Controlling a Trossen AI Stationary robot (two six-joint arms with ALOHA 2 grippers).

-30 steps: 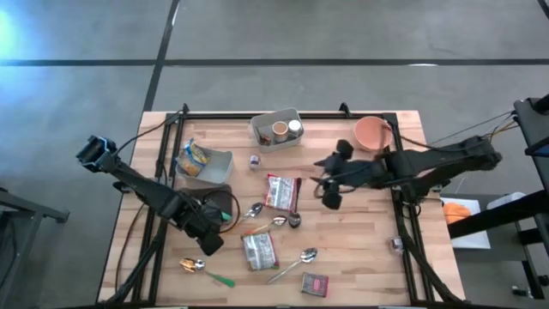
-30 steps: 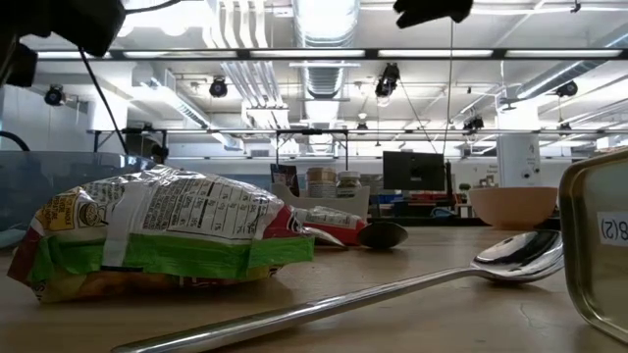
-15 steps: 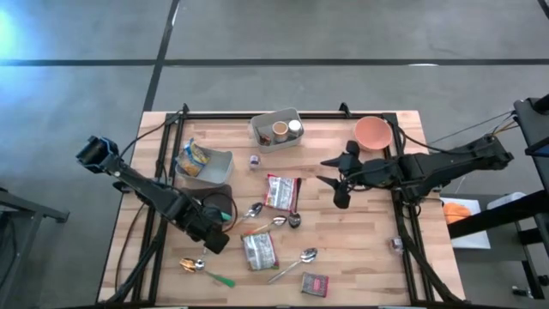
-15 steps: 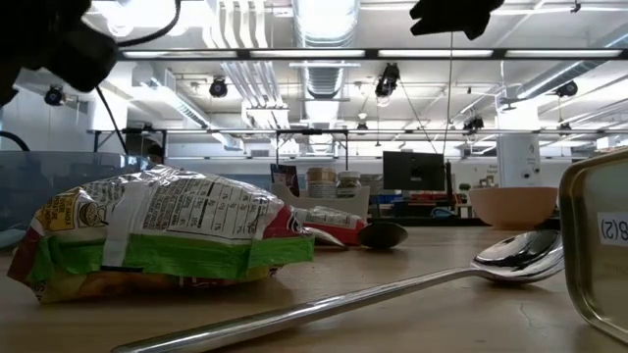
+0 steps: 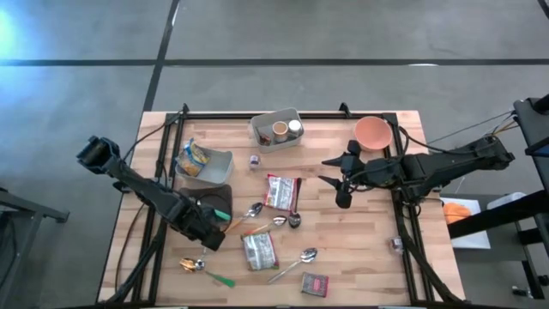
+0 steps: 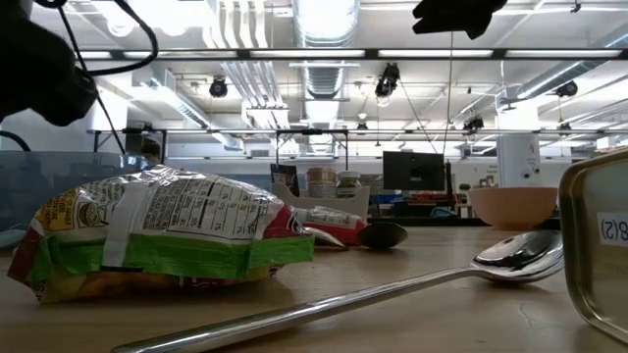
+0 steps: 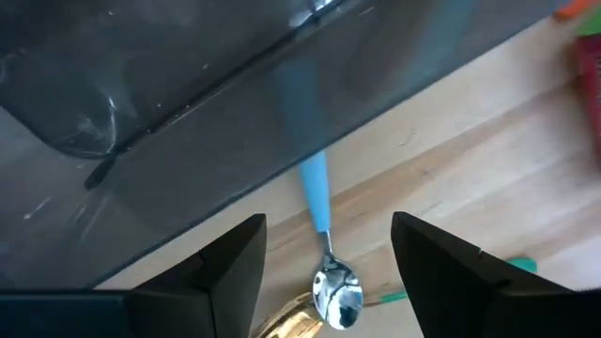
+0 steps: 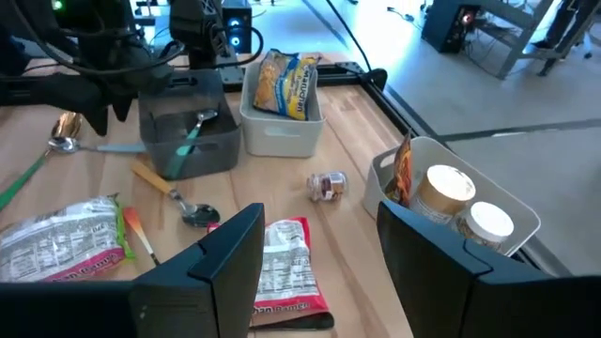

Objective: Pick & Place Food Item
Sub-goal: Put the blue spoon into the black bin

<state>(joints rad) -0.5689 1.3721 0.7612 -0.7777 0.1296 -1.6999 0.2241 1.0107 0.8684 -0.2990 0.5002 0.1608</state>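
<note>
Reaching: left gripper [image 5: 208,238], fingers apart, empty, just beside dark bin [image 5: 216,202].
Food item: snack packet [image 5: 259,250] flat on desk [image 5: 360,249], just right of it, long axis front-to-back.
Nearer arm: left; right gripper [image 5: 341,182] fingers apart, hovering well apart.

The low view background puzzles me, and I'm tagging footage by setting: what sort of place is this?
Probably a robotics lab or industrial workspace: exposed ceiling ducts with strip lights, a monitor on a far bench, and a wooden table framed by arm mounts.

Crinkled snack packet [image 5: 259,250] lies flat on table [image 5: 369,257].
</note>
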